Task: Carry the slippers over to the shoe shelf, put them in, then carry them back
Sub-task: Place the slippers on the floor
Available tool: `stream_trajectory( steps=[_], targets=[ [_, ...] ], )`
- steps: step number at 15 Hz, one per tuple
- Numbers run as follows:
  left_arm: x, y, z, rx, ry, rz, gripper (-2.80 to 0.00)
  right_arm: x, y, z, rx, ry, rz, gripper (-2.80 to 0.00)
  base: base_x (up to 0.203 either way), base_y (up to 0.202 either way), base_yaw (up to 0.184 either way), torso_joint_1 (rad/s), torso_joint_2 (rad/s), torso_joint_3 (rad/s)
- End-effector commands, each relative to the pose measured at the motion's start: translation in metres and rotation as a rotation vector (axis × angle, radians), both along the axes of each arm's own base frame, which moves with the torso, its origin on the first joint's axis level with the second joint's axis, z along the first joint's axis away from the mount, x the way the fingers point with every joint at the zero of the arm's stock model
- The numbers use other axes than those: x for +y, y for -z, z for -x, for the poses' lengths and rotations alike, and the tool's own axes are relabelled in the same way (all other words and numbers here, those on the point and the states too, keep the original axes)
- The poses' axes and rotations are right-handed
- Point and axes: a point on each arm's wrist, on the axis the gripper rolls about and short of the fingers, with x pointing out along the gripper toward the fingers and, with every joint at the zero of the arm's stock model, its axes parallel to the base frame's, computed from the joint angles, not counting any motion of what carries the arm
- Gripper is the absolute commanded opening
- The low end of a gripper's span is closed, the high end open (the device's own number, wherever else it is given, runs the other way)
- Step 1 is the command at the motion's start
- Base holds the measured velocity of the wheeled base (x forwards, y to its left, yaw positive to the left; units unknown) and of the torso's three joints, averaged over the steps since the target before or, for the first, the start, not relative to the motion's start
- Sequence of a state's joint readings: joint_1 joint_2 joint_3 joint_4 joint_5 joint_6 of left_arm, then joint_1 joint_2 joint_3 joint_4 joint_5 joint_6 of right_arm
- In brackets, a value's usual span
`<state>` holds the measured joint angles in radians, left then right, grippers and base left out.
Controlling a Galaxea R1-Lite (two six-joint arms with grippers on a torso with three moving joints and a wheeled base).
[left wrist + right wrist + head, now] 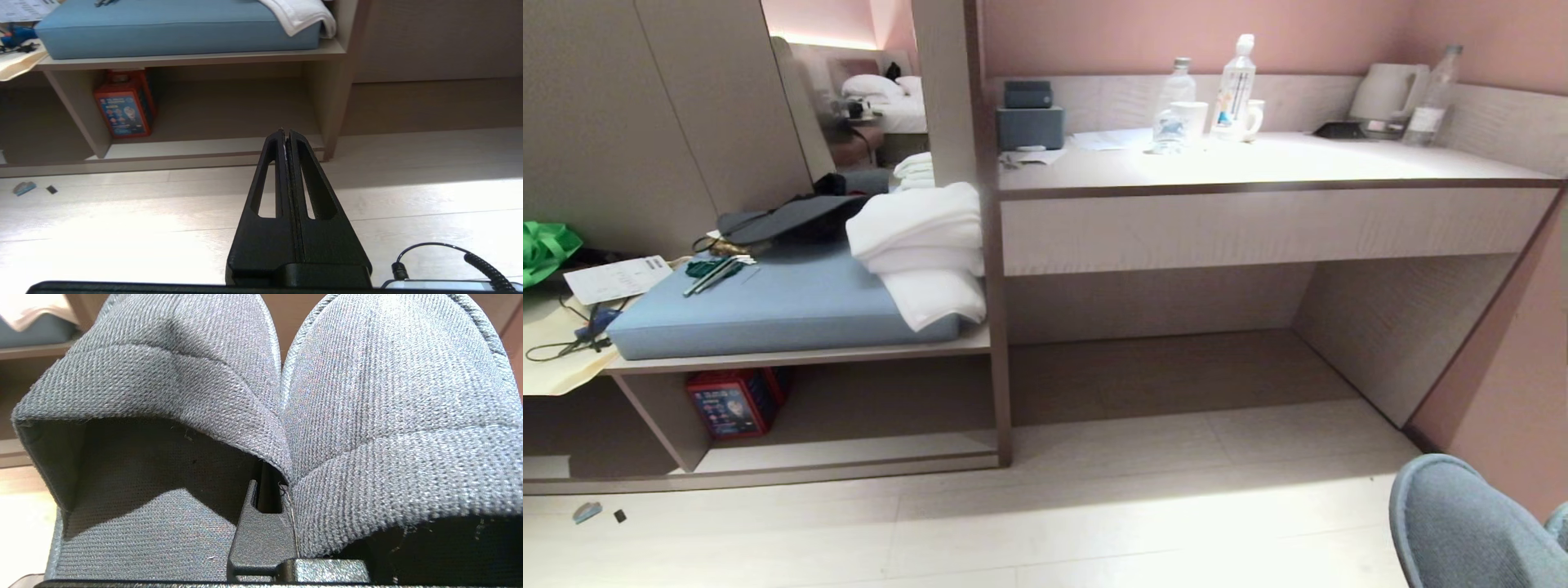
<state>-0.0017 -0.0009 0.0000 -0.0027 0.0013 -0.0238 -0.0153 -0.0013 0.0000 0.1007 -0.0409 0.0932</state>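
Both grey-blue fabric slippers [388, 396] fill the right wrist view side by side, toes pointing away. My right gripper [273, 486] is shut on their inner strap edges; one black finger [261, 526] shows inside the left slipper. In the head view the slippers [1462, 531] hang at the lower right corner, above the floor. The shoe shelf [849, 453], a low cubby under the blue seat cushion [784, 314], lies ahead to the left. My left gripper [286, 134] is shut and empty, above the floor, pointing steeply down.
A red box [734, 402] stands at the cubby's left end. White towels [927, 245] and loose items lie on the cushion. The desk [1258, 175] with bottles and a kettle is to the right, with a recess beneath. Small scraps [587, 512] lie on the floor.
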Motion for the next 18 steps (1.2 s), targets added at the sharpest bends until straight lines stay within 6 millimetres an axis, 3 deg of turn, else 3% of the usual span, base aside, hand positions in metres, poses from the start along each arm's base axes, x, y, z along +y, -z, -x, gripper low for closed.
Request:
stream_trajectory(
  steps=[1, 18],
  targets=[
    [0.0, 0.0, 0.0001, -0.001, 0.0, 0.001, -2.8, 0.0, 0.0004, -0.0002, 0.003, 0.001, 0.0, -2.8, 0.0, -0.194, 0.005, 0.0, 0.0, -0.001],
    [0.0, 0.0, 0.0001, -0.001, 0.0, 0.001, -2.8, 0.0, 0.0004, -0.0002, 0.003, 0.001, 0.0, -2.8, 0.0, -0.196, 0.003, 0.003, 0.0, 0.002]
  ],
)
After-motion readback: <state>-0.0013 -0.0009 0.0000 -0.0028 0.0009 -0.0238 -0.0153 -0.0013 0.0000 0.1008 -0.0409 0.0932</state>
